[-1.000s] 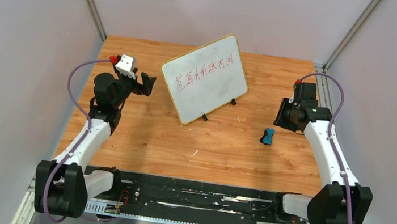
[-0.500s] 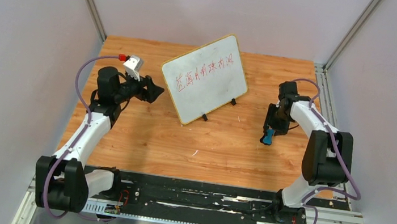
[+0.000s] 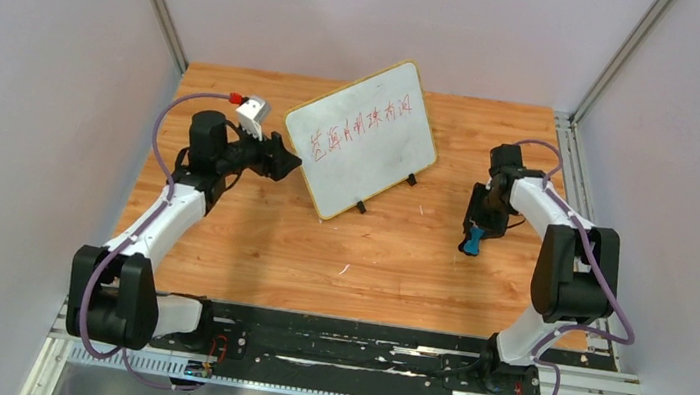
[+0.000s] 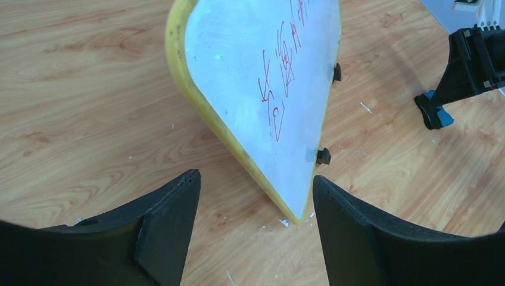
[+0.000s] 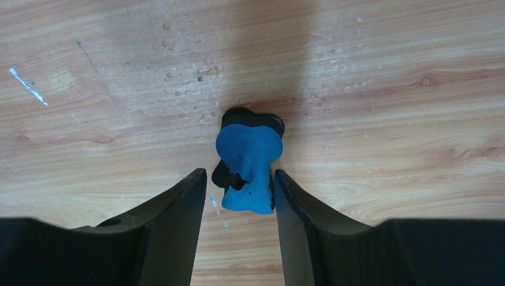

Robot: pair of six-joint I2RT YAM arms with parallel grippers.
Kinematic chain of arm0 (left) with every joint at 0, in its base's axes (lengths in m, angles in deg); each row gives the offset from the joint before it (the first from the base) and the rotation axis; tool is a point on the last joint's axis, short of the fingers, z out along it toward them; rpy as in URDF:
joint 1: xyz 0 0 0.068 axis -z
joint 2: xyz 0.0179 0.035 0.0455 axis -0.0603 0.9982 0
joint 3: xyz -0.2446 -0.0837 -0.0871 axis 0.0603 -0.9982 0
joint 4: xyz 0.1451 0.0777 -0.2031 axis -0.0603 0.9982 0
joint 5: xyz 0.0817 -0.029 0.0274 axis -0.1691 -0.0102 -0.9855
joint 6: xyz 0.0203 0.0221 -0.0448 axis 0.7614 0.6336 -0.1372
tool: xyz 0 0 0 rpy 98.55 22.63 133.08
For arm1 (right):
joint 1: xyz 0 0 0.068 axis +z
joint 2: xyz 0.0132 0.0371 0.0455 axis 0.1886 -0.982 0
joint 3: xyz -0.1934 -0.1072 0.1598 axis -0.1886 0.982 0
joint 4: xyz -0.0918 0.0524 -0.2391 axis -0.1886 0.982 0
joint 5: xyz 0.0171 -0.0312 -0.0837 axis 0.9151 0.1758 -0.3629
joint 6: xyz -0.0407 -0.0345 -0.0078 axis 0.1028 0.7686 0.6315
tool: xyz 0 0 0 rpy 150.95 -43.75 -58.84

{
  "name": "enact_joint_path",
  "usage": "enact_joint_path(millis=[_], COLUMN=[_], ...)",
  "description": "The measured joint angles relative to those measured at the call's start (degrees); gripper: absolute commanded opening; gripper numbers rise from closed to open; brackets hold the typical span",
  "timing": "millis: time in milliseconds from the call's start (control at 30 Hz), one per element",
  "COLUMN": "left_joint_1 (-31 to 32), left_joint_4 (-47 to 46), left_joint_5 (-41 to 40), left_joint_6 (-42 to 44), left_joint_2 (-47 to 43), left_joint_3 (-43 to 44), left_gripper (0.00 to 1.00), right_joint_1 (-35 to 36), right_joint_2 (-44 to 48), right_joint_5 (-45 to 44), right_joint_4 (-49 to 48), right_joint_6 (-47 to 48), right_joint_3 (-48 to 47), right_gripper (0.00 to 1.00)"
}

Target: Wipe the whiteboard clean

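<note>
Yellow-rimmed whiteboard (image 3: 361, 138) bears red writing; left end effector (image 4: 256, 186) and right end effector (image 5: 240, 179) stand spread.

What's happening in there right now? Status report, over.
Left end effector open, at whiteboard corner. Right end effector open, astride blue eraser. Red writing not yet erased. Nothing in the way.

whiteboard (image 3: 361, 138) | stands tilted on black feet | red writing (unerased)
</note>
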Motion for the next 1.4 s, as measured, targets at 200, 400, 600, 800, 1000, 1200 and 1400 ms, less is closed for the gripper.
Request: enact_joint_path(millis=[200,400,600,800,1000,1200,1400], left_joint_1=[0.92,0.92,0.92,0.92,0.92,0.92,0.92], left_joint_4=[0.00,0.00,0.00,0.00,0.02,0.00,0.02], left_joint_5=[-0.72,-1.64,-2.10,-2.38,-2.45,-2.45,-2.34], left_joint_6=[0.59,1.09,1.33,1.31,1.31,1.31,1.57], left_joint_2=[0.33,0.33,0.28,0.22,0.02,0.00,0.00], left_joint_3=[0.00,0.00,0.00,0.00,0.00,0.00,-0.02], left_gripper=[0.73,0.73,0.73,0.73,0.72,0.75,0.79], right_joint_1=[0.00,0.00,0.00,0.00,0.00,0.00,0.00], right_joint_2=[0.17,0.20,0.11,-0.94,-1.81,-0.90,5.62], right_joint_5=[-1.05,-1.53,-1.51,-1.49,-1.44,-1.84,-2.54], right_joint_4=[-0.61,-1.36,-2.21,-3.23,-3.78,-3.96,-4.28], right_joint_6=[-0.48,-0.66,-0.70,-0.68,-0.72,-1.16,-0.52], right_joint_3=[1.25,2.23,2.93,3.50,4.13,4.48,5.03], right_gripper=[0.47,0.44,0.42,0.41,0.19,0.01,0.01])
